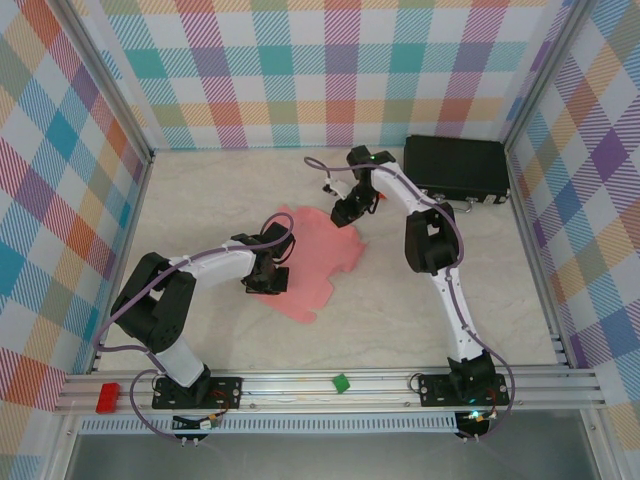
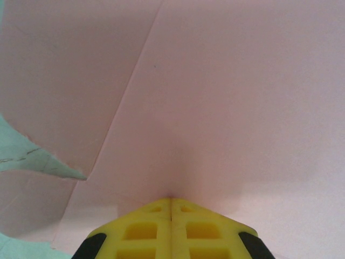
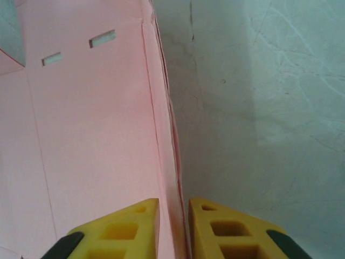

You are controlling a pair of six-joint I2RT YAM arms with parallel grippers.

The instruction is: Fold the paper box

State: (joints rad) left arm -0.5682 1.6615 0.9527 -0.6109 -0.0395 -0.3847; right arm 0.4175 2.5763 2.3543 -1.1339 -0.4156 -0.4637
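While L jaws press clenched on paper box (image 2: 226, 108) | R jaws straddle its folded edge, nearly closed

The paper box (image 1: 312, 258) is looking like matt, smooth pink card (creased along fold lines), lying on a pale, marbled, faintly glossy surface (image 1: 400, 310); yellow claw fingertips (image 3: 226, 232) are appearing plastic.

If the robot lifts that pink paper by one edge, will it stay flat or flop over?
Probably flop. The pink paper looks thin, wide and creased, so it would likely bend along its fold lines. It seems light, since it looks like mere thin card. Pushed, it may slide on the smooth table.
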